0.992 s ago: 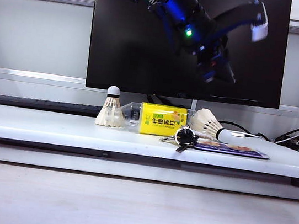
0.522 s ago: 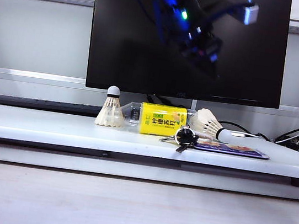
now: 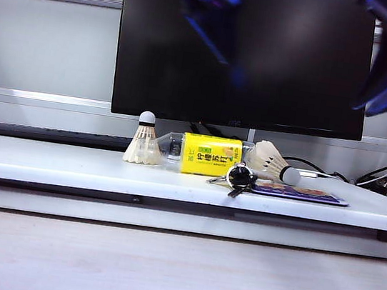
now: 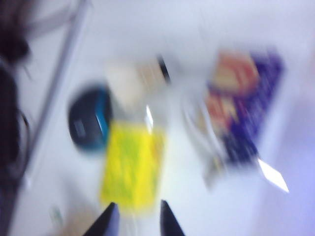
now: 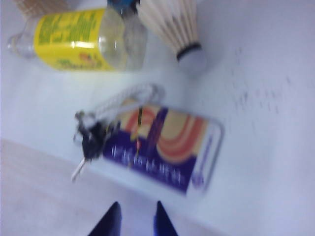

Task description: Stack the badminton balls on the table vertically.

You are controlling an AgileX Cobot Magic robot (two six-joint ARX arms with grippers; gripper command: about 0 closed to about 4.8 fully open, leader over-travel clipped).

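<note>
White worktop (image 3: 68, 163) below a monitor (image 3: 243, 51); left end effector (image 4: 135, 219) and right end effector (image 5: 134, 219) parted, empty; the arms have since moved left in the exterior view.

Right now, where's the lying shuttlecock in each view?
Exterior: lying shuttlecock right of centre on the table, cork pointing right.
Left wrist: blurred pale shape just past the yellow-labelled bottle.
Right wrist: along the upper edge, cork toward the card.
Shared landmark: the yellow-labelled bottle beside it.

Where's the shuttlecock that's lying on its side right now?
In the exterior view the tipped shuttlecock lies right of centre on the table, just right of the yellow-labelled bottle, behind the keys and card, cork pointing right.
</note>
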